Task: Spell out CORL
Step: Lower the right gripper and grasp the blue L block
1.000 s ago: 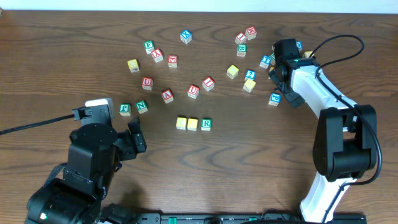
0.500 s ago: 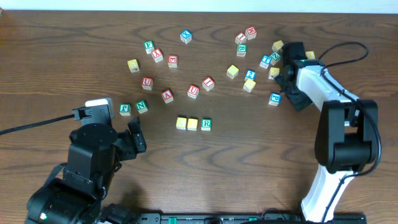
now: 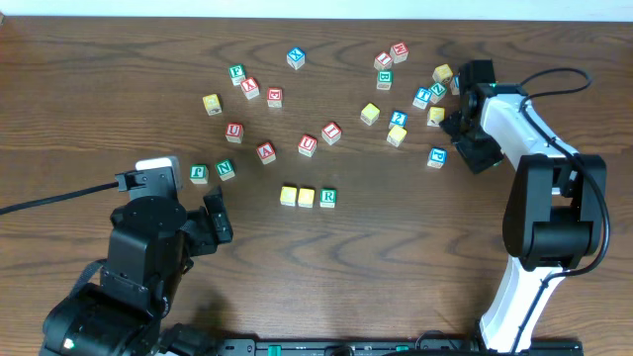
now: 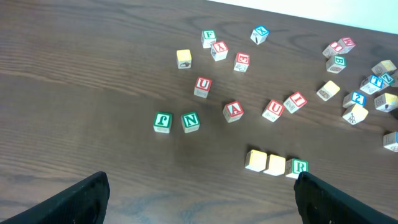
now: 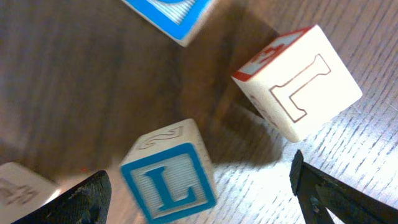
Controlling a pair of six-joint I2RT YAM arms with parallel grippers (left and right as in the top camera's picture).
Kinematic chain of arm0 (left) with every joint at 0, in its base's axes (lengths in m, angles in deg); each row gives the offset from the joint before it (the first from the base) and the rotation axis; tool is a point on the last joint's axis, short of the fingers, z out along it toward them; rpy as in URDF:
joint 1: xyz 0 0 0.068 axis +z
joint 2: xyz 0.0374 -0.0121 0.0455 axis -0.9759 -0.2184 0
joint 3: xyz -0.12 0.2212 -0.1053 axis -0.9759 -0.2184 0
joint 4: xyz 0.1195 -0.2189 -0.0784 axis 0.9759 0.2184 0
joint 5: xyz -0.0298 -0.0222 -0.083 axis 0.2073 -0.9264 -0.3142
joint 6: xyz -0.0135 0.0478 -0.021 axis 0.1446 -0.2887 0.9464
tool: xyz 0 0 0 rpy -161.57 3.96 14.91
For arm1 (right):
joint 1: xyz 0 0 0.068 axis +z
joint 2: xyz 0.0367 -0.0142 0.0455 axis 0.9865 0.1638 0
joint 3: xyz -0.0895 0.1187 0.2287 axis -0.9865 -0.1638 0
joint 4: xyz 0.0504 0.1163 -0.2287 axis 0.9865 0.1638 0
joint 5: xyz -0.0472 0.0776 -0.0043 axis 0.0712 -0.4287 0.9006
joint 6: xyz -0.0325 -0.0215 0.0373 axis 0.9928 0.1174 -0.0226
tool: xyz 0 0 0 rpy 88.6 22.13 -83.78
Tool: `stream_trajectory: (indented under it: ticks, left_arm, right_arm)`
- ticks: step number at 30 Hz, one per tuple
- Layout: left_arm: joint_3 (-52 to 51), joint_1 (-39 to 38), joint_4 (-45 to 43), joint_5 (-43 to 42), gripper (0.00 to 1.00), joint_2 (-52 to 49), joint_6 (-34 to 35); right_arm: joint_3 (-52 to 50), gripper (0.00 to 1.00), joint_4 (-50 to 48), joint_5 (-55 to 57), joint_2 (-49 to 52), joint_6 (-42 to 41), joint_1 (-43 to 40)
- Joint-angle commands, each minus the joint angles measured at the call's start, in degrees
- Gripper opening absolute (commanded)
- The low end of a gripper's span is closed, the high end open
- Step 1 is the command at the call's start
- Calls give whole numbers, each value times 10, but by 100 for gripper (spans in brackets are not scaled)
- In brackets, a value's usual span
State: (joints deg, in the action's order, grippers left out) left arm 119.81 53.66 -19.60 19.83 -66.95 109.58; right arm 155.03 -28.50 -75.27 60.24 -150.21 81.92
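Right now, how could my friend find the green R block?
On the brown wooden table, find the short row of three blocks near the middle, below the scattered blocks. The green R block is at the row's right end; the two yellow blocks left of it have no green letter.

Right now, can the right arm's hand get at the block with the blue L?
Probably yes. The right hand hangs open over the blue L block, which sits between its fingers with nothing on top. A red-topped block close beside it might get nudged.
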Motion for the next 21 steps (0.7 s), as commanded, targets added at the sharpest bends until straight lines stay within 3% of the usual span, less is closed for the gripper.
stream_trajectory:
  ticks: [1,21]
  left_arm:
    - [6,2,7,8,93,0,-9]
    - [6,2,10,8,93,-12,-9]
  right_arm:
    - [31,88,10,6,8,11,-1]
    - [32,70,-8,33,28,6,-2]
